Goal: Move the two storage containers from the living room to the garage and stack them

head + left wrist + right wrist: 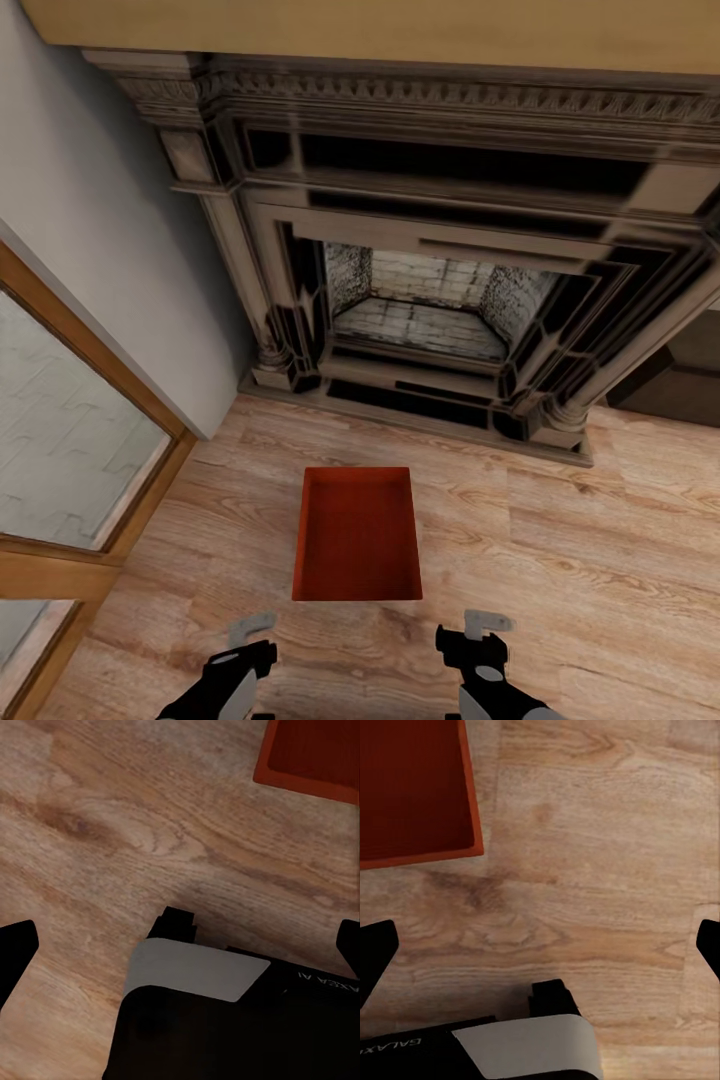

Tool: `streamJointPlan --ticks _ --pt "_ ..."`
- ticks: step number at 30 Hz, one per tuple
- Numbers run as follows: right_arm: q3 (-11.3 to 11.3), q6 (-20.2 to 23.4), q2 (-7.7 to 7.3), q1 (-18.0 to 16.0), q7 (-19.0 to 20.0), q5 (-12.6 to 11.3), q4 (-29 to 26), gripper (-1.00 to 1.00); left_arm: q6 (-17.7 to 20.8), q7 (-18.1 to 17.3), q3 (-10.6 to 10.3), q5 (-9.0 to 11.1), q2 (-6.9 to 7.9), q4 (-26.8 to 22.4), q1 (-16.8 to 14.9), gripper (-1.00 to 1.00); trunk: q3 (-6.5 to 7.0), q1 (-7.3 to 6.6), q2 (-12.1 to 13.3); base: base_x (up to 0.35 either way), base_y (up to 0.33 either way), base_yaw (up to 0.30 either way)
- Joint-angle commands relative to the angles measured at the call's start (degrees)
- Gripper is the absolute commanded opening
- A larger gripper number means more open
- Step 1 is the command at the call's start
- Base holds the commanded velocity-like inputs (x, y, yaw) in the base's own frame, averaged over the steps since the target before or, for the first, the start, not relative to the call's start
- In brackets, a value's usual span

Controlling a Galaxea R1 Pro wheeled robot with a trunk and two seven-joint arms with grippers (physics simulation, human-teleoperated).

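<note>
One orange-red storage container [357, 535] lies empty on the light wood-plank floor [560, 560] of the living room, just in front of the fireplace. My left gripper [245, 645] and right gripper [478, 640] hover low on the near side of it, one toward each near corner, both open and holding nothing. A corner of the container [311, 754] appears in the left wrist view beyond the open left gripper [182, 945]. The right wrist view has the container [412, 787] ahead of the open right gripper [542, 949]. The second container and the garage are out of view.
The fireplace [430, 300], with its ornate dark surround and brick firebox, stands right behind the container. A wood-framed glass door [70, 440] and a pale wall [100, 200] close the left side. A dark bench end [680, 380] sits at the right.
</note>
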Motion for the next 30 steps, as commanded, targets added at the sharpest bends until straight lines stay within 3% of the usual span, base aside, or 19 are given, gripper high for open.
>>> streamJointPlan --ticks 1,7,13,18,26,30 --pt "0.0 -0.5 0.32 0.0 0.1 -0.3 0.1 1.00 0.0 0.1 0.1 0.2 -0.08 -0.1 0.0 1.00 -0.04 0.01 0.0 0.000 0.000 0.000" --pt "0.5 -1.0 2.35 0.0 0.6 0.0 0.0 1.00 -1.0 -0.3 -0.1 -0.1 -0.07 -0.1 0.0 1.00 -0.04 0.01 0.0 0.000 0.000 0.000" --pt "0.5 -2.0 2.56 0.0 0.7 0.0 0.0 1.00 -1.3 -0.6 -0.6 0.0 0.09 -0.7 0.0 1.00 -0.04 0.01 0.0 0.000 0.000 0.000" --pt "0.3 -5.8 2.61 0.0 0.7 0.0 0.0 1.00 -1.4 -0.6 -0.6 0.0 0.18 -0.9 0.0 1.00 -0.04 0.01 0.0 0.000 0.000 0.000" --pt "0.4 -6.5 2.55 0.0 0.7 0.2 0.0 1.00 -1.4 -0.6 -0.6 0.0 0.20 -0.8 0.0 1.00 -0.04 0.01 0.0 0.000 0.000 0.000" --pt "0.4 -6.2 2.53 0.0 0.8 3.5 0.1 1.00 -1.4 -0.7 -0.6 0.0 0.23 -0.8 0.0 1.00 -0.04 0.01 0.0 0.000 0.000 0.000"
